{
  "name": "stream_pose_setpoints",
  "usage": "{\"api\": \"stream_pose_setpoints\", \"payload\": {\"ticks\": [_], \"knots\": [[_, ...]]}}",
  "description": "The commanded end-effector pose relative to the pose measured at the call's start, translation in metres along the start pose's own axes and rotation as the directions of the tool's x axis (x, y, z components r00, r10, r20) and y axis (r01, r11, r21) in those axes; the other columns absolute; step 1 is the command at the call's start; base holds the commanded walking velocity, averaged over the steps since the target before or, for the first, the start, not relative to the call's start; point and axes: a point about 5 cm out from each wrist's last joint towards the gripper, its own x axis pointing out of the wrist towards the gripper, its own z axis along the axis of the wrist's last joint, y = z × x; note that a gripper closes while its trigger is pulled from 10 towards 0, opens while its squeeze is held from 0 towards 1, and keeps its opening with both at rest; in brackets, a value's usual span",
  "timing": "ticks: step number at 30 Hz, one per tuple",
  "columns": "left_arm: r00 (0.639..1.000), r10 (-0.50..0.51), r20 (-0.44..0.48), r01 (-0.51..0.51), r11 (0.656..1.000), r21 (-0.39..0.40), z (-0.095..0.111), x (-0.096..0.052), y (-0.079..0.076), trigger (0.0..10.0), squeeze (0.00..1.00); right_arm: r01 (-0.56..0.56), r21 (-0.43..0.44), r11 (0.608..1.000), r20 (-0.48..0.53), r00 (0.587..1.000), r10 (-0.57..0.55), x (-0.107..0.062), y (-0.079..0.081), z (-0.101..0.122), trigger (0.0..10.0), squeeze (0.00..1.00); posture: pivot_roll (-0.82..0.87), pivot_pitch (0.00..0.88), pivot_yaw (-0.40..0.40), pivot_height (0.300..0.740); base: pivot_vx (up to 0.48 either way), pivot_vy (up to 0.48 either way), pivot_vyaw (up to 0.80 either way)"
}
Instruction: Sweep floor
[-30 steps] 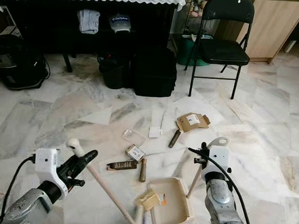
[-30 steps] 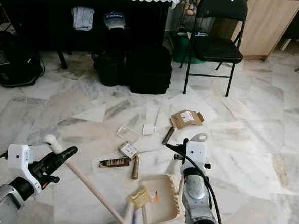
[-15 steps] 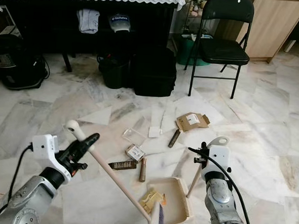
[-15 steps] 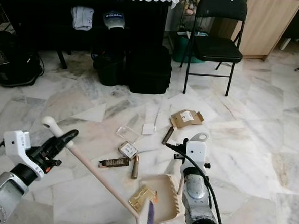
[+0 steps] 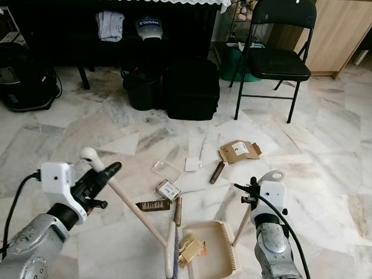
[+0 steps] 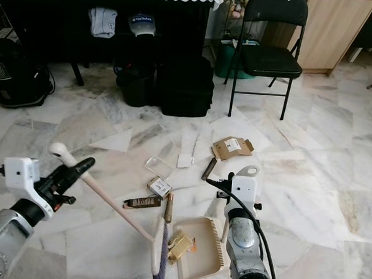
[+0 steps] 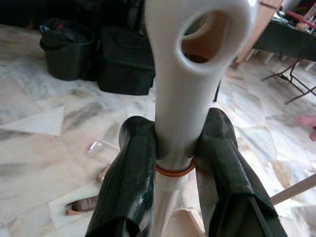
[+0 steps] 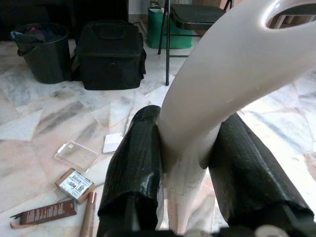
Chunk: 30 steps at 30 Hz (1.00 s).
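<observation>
Left eye view: left gripper (image 5: 108,171), lower left, clamps the cream broom handle (image 5: 131,207); right gripper (image 5: 251,191) clenches the beige plastic dustpan's (image 5: 214,254) handle, lower centre. Advice: keep the pan flat and draw the brown tube (image 5: 178,210) in with short strokes.

Two silver, rounded metal arms, each ending in a white boxy wrist block. A black cable loops from each block back along its arm. The left gripper (image 5: 105,172) and right gripper (image 8: 185,163) have long, glossy black fingers.
</observation>
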Motion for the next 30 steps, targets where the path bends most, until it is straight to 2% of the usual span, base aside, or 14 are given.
{"api": "stream_pose_setpoints", "payload": {"ticks": [1, 3, 8, 11, 14, 16, 19, 21, 24, 30], "knots": [[1.0, 0.01, 0.014, -0.01, 0.998, 0.062, 0.003, -0.002, -0.001, 10.0, 0.0, 0.007, 0.0, 1.0, -0.001, 1.0, -0.007, 0.0, -0.002, -0.001, 10.0, 0.0, 0.11, 0.115, -0.031, 0.74, 0.0, 0.0, 0.0], [0.999, 0.032, 0.001, -0.032, 0.996, 0.085, 0.0, -0.003, 0.001, 10.0, 0.0, 0.007, 0.0, 1.0, -0.001, 1.0, -0.007, 0.0, -0.002, 0.0, 10.0, 0.0, 0.11, 0.117, -0.028, 0.74, 0.0, 0.0, 0.0], [0.998, 0.0, -0.07, 0.011, 0.989, 0.148, -0.016, -0.015, -0.005, 10.0, 0.0, 0.003, 0.002, 1.0, 0.002, 1.0, -0.003, 0.001, -0.002, 0.001, 10.0, 0.0, 0.11, 0.125, -0.027, 0.74, 0.0, 0.0, 0.0], [0.998, 0.01, -0.07, 0.001, 0.988, 0.154, -0.017, -0.016, -0.004, 10.0, 0.0, 0.004, 0.002, 1.0, 0.001, 1.0, -0.004, 0.001, -0.002, 0.001, 10.0, 0.0, 0.11, 0.124, -0.027, 0.74, 0.0, 0.0, 0.0], [0.997, 0.06, -0.039, -0.053, 0.985, 0.161, -0.016, -0.016, 0.001, 10.0, 0.0, 0.005, 0.002, 1.0, 0.001, 1.0, -0.005, 0.001, -0.002, 0.0, 10.0, 0.0, 0.11, 0.128, -0.029, 0.74, 0.0, 0.0, 0.0], [0.998, 0.05, -0.048, -0.042, 0.987, 0.158, -0.017, -0.016, 0.001, 10.0, 0.0, 0.004, 0.001, 1.0, -0.001, 1.0, -0.004, 0.001, -0.002, 0.0, 10.0, 0.0, 0.11, 0.128, -0.029, 0.74, 0.0, 0.0, 0.0], [0.997, 0.002, -0.084, 0.01, 0.991, 0.136, -0.021, -0.016, -0.003, 10.0, 0.0, 0.005, 0.001, 1.0, -0.001, 1.0, -0.005, 0.001, -0.003, 0.0, 10.0, 0.0, 0.11, 0.131, -0.028, 0.74, 0.0, 0.0, 0.0], [0.992, -0.054, -0.117, 0.064, 0.994, 0.084, -0.024, -0.016, -0.006, 10.0, 0.0, 0.008, 0.0, 1.0, -0.001, 1.0, -0.008, 0.001, -0.004, 0.001, 10.0, 0.0, 0.11, 0.135, -0.028, 0.74, 0.0, 0.0, 0.0], [0.99, -0.071, -0.123, 0.079, 0.995, 0.062, -0.024, -0.015, -0.007, 10.0, 0.0, 0.009, 0.0, 1.0, 0.0, 1.0, -0.009, 0.002, -0.004, 0.001, 10.0, 0.0, 0.11, 0.135, -0.028, 0.74, 0.0, 0.0, 0.0], [0.99, -0.095, -0.101, 0.091, 0.995, -0.045, -0.027, -0.011, -0.016, 10.0, 0.0, 0.014, 0.0, 1.0, 0.003, 1.0, -0.014, 0.002, -0.005, 0.002, 10.0, 0.0, 0.1, 0.137, -0.028, 0.74, 0.0, 0.0, 0.0]]}}
